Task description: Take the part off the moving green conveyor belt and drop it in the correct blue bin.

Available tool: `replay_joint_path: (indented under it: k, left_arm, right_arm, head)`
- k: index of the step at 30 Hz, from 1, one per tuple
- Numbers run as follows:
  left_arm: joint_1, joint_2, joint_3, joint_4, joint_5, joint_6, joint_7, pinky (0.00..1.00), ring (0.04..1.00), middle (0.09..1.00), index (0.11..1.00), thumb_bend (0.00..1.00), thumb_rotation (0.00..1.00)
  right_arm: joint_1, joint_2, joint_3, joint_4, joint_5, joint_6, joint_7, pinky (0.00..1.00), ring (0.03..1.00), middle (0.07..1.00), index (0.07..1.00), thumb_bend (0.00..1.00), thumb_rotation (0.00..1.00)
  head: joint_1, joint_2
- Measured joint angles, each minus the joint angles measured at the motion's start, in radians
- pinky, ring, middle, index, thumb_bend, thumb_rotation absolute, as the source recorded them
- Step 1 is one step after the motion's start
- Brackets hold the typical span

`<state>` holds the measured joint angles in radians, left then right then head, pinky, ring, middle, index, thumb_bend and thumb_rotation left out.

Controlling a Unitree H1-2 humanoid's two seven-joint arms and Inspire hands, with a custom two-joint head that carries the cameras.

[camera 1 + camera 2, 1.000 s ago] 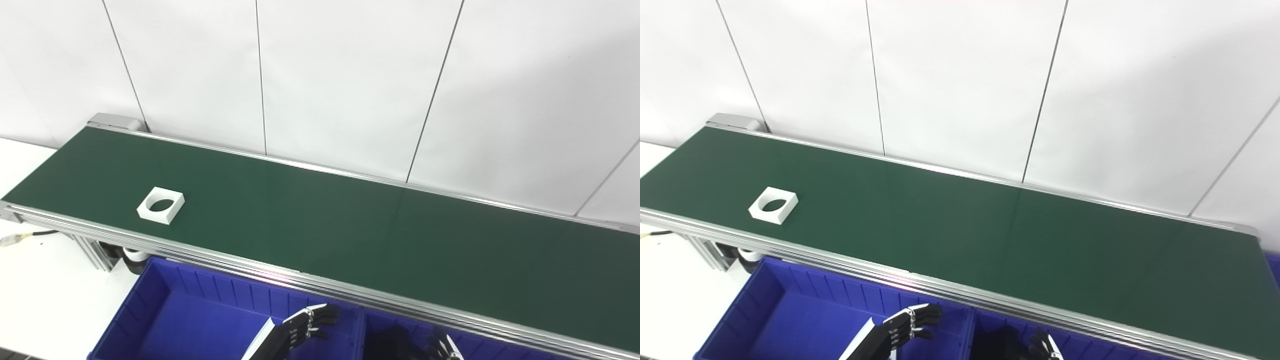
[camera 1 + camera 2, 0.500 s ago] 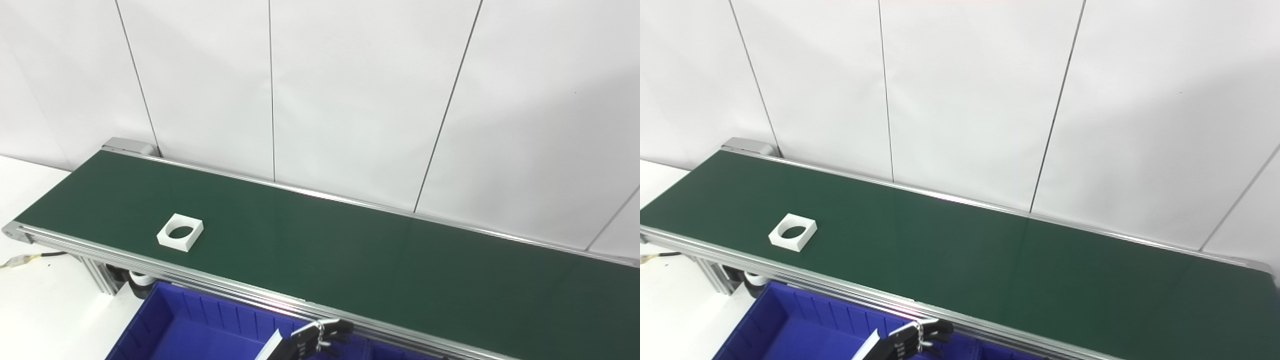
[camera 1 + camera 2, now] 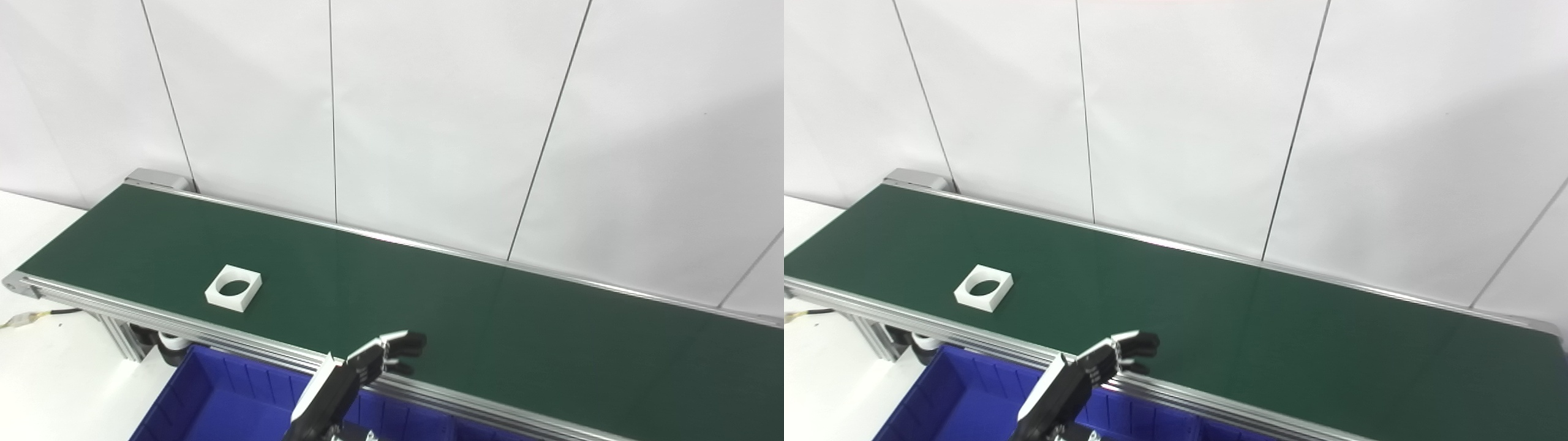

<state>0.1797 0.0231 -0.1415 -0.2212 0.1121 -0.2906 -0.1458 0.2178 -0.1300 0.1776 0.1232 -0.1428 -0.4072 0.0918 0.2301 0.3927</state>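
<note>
- Left robot hand (image 3: 376, 358) hovers over the near edge of the green conveyor belt (image 3: 490, 318), fingers extended, released, holding nothing.
- White square part (image 3: 233, 288), round hole through it, lies on the belt well to its left.
- Blue bin (image 3: 202, 398) sits below it.

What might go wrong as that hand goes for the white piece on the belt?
The left hand sits at the belt's near edge, well apart from the white piece. If the timing is off, the fingers may close on nothing. The piece is flat with a hole, so it may slip or get knocked aside.
</note>
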Motion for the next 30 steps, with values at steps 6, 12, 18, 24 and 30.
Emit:
replay_joint_path:
  k: [6, 12, 18, 24, 30]
  left_arm:
    - [-0.037, -0.013, 0.021, -0.03, 0.044, 0.039, 0.029, 0.72, 0.821, 0.848, 0.835, 1.0, 0.35]
    - [-0.084, -0.029, 0.051, -0.047, 0.11, 0.1, 0.073, 0.74, 0.835, 0.861, 0.854, 1.0, 0.41]
    - [-0.107, -0.043, 0.072, -0.08, 0.252, 0.171, 0.126, 0.83, 0.858, 0.869, 0.859, 0.98, 0.43]
    - [-0.142, -0.047, 0.098, -0.085, 0.291, 0.212, 0.161, 0.78, 0.844, 0.873, 0.874, 0.93, 0.41]
    - [-0.178, -0.041, 0.124, -0.049, 0.328, 0.228, 0.201, 0.91, 0.913, 0.914, 0.884, 0.91, 0.42]
  right_arm:
    - [-0.002, 0.0, 0.0, 0.0, 0.0, 0.0, -0.001, 0.82, 0.867, 0.887, 0.927, 1.0, 0.21]
    - [-0.002, -0.003, -0.001, 0.0, 0.002, 0.0, -0.001, 0.83, 0.874, 0.896, 0.934, 1.0, 0.19]
    - [-0.001, -0.003, -0.001, -0.004, 0.01, 0.0, 0.0, 0.83, 0.874, 0.894, 0.933, 1.0, 0.21]
    - [0.0, -0.005, -0.006, -0.016, 0.003, 0.0, 0.0, 0.81, 0.862, 0.886, 0.924, 1.0, 0.21]
    - [0.0, -0.005, -0.008, -0.017, 0.003, 0.0, 0.0, 0.81, 0.861, 0.884, 0.924, 1.0, 0.2]
  head:
    - [0.002, -0.005]
    - [-0.002, 0.003]
    - [-0.009, 0.009]
    - [-0.003, 0.008]
    - [0.0, 0.006]
